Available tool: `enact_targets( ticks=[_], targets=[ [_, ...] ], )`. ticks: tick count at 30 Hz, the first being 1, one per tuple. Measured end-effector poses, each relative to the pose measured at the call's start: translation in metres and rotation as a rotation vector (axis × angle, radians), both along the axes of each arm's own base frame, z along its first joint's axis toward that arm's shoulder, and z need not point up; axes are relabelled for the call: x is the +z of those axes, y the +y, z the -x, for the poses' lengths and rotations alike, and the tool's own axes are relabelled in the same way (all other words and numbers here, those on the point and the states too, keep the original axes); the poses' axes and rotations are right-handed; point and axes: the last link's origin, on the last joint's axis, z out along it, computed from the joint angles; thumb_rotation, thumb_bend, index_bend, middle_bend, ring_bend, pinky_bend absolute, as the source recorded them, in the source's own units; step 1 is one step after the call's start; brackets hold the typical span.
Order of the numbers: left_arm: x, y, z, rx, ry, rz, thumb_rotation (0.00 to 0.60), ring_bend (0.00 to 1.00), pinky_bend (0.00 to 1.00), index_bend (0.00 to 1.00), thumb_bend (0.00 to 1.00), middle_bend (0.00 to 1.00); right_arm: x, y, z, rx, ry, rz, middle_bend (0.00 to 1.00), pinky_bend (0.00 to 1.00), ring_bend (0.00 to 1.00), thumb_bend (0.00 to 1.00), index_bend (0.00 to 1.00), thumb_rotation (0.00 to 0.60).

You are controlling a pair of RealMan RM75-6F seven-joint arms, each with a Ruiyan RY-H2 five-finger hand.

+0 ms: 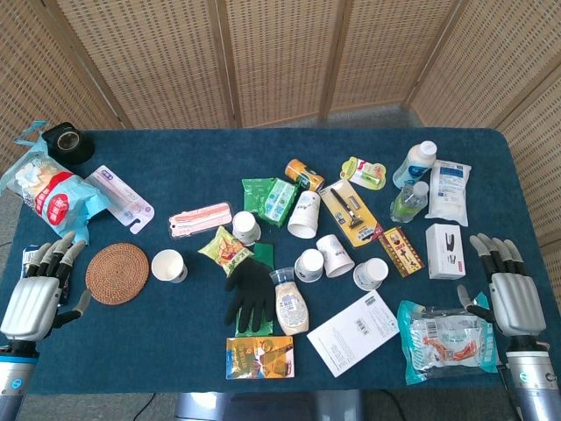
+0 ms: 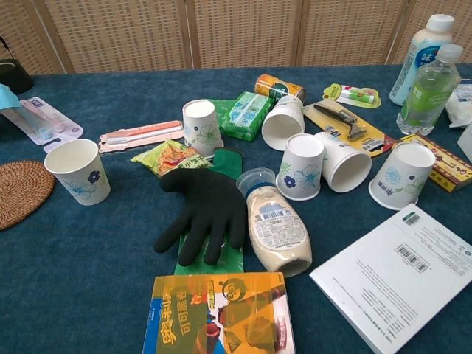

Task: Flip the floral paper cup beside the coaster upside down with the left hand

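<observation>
The floral paper cup (image 1: 168, 265) (image 2: 77, 171) stands upright, mouth up, just right of the round woven coaster (image 1: 117, 274) (image 2: 20, 192). My left hand (image 1: 39, 291) hovers above the table's left front edge, fingers spread and empty, a little left of the coaster. My right hand (image 1: 507, 285) hovers above the right front edge, also spread and empty. Neither hand shows in the chest view.
Several other paper cups (image 1: 335, 254) (image 2: 302, 166) cluster mid-table among a black glove (image 1: 251, 285), a sauce bottle (image 1: 291, 303), snack packs, razor card and bottles (image 1: 414, 164). A tissue bag (image 1: 48, 193) and tape roll (image 1: 70, 142) sit at the far left.
</observation>
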Motion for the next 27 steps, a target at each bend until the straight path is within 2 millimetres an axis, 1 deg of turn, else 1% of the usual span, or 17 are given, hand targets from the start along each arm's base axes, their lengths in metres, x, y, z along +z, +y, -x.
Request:
enact_targets(
  ticks=[6, 14, 22, 27],
  targets=[
    [-0.001, 0.002, -0.001, 0.006, 0.007, 0.015, 0.6, 0.0, 0.03, 0.0, 0.46, 0.0, 0.0, -0.001, -0.001, 0.005, -0.006, 0.001, 0.0, 0.0, 0.0, 0.45, 0.0, 0.535],
    [0.001, 0.002, -0.006, -0.007, 0.034, 0.037, 0.6, 0.0, 0.02, 0.0, 0.46, 0.0, 0.0, 0.004, 0.004, -0.002, -0.021, 0.0, 0.0, 0.0, 0.0, 0.45, 0.0, 0.536],
    [-0.007, 0.007, -0.011, 0.009, 0.105, 0.117, 0.6, 0.0, 0.02, 0.0, 0.46, 0.0, 0.0, 0.009, 0.007, 0.005, -0.028, -0.006, 0.0, 0.0, 0.0, 0.45, 0.0, 0.535],
    [-0.016, 0.017, -0.017, 0.02, 0.174, 0.175, 0.6, 0.0, 0.03, 0.0, 0.46, 0.0, -0.001, 0.012, 0.007, 0.012, -0.037, -0.009, 0.0, 0.0, 0.0, 0.45, 0.0, 0.535]
  ],
)
